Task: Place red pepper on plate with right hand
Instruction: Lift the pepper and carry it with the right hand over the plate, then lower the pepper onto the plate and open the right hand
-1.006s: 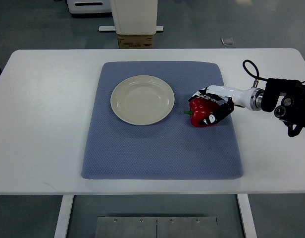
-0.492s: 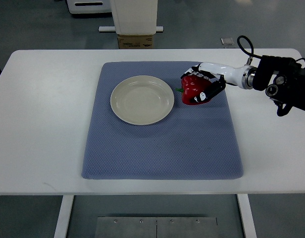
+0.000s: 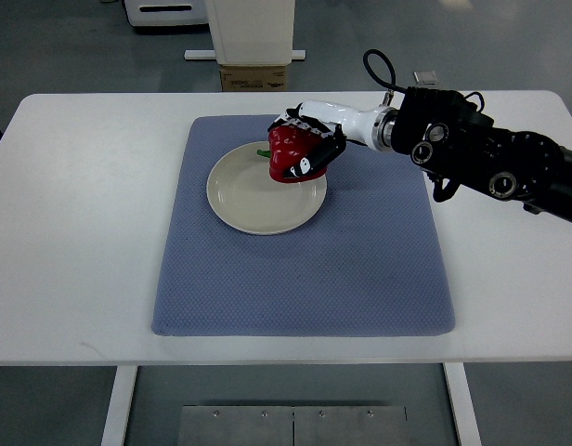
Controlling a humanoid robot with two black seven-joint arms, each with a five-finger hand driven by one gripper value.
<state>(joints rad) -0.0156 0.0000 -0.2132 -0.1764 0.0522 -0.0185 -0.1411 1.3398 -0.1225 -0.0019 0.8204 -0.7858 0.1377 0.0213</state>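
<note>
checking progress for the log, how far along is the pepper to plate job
Done: the right hand has the red pepper grasped and carried over the far right edge of the plate. In hand: the fingers are closed around it. Left: lowering it, letting go and pulling away. Whether it touches the plate yet is unclear.

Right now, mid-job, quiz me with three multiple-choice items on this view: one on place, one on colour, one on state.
1. Where is the red pepper?
A. over the plate's far-right rim
B. on the bare table
C. at the mat's near edge

2. What colour is the mat?
A. green
B. blue-grey
C. yellow

3. What is the right robot hand doing?
A. hanging open
B. gripping the plate
C. gripping the pepper

Answers: 1 A, the pepper overlaps the plate rim; 2 B, the cloth reads blue-grey; 3 C, fingers wrap the pepper.
</note>
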